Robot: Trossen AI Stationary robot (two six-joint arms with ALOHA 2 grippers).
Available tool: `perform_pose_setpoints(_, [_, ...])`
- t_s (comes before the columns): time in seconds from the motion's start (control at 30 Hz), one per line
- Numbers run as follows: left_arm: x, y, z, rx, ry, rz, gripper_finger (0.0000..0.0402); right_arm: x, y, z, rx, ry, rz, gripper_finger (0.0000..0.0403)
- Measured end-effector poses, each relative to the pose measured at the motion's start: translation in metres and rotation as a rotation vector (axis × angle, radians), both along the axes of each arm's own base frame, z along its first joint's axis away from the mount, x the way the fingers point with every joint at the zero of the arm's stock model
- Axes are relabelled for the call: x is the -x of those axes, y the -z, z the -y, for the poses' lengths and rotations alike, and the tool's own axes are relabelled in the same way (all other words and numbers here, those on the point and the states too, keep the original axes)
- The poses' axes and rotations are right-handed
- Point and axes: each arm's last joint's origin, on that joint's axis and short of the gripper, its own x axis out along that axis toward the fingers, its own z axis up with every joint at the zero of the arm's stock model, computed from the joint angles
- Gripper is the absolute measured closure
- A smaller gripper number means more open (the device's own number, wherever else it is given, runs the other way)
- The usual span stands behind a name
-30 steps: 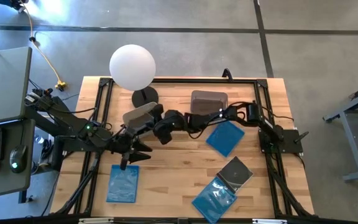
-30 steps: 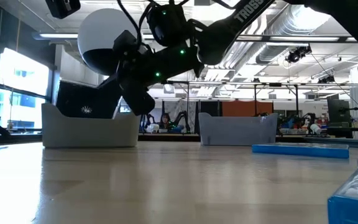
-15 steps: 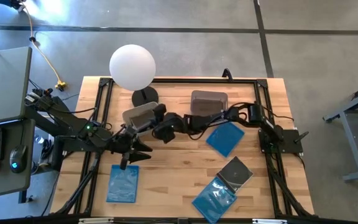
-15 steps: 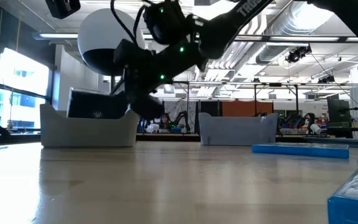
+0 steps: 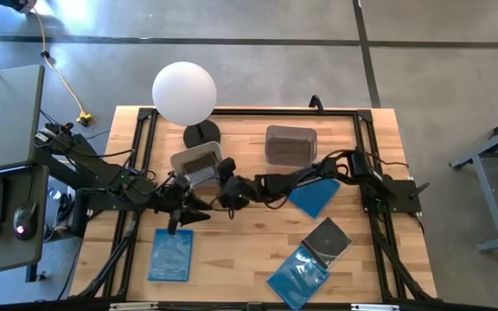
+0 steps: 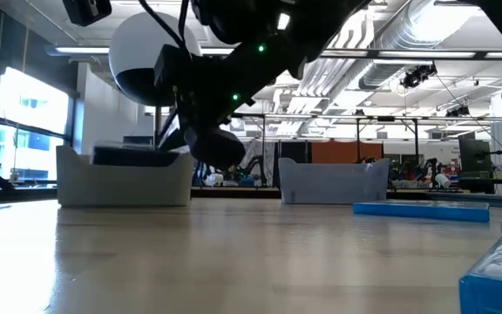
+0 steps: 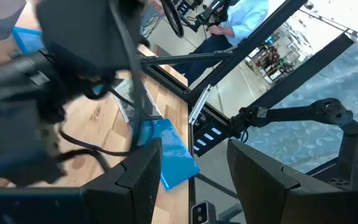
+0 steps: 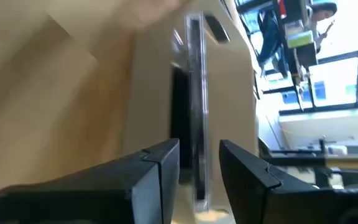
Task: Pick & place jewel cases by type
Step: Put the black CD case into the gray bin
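The right claw (image 5: 223,177) reaches across the middle of the overhead frame to the near edge of the left tub (image 5: 194,161). Its fingers (image 8: 148,180) stand apart with open space between them, and a dark case (image 8: 192,112) sits just past the tips, on edge against the tub's pale wall, so the claw is released, grasping nothing. From table height that tub (image 6: 125,179) sits at the left of the frame and a dark flat case (image 6: 129,155) pokes up over its rim, with the right arm hanging just beside it.

The left claw (image 5: 180,207) waits left of centre in the overhead frame, below the tub, its two fingers (image 7: 135,177) spread wide and holding nothing.

The second tub (image 5: 290,144) sits above centre, well apart from both claws. A blue case (image 5: 312,192) lies flat right of centre, partly under the right arm. Another blue case (image 5: 170,255) lies in the lower left, below the left claw. A third blue one (image 5: 297,275) lies at the bottom centre-right, touching a shiny dark case (image 5: 328,238) just above it.

A white globe lamp (image 5: 184,93) stands at the upper left of the wooden table (image 5: 249,233)
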Motion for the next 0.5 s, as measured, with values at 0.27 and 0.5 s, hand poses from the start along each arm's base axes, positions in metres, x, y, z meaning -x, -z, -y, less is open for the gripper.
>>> perform_pose_setpoints(0.27, [0.000, 0.001, 0.000, -0.001, 0.009, -0.007, 0.0220, 0.008, 0.001, -0.040, 0.058, 0.044, -0.028, 0.0295])
perform_pose_setpoints(0.5, [0.001, 0.007, 0.001, -0.030, 0.059, -0.069, 0.0220, 0.038, -0.021, -0.091, 0.154, 0.120, -0.089, 0.0295])
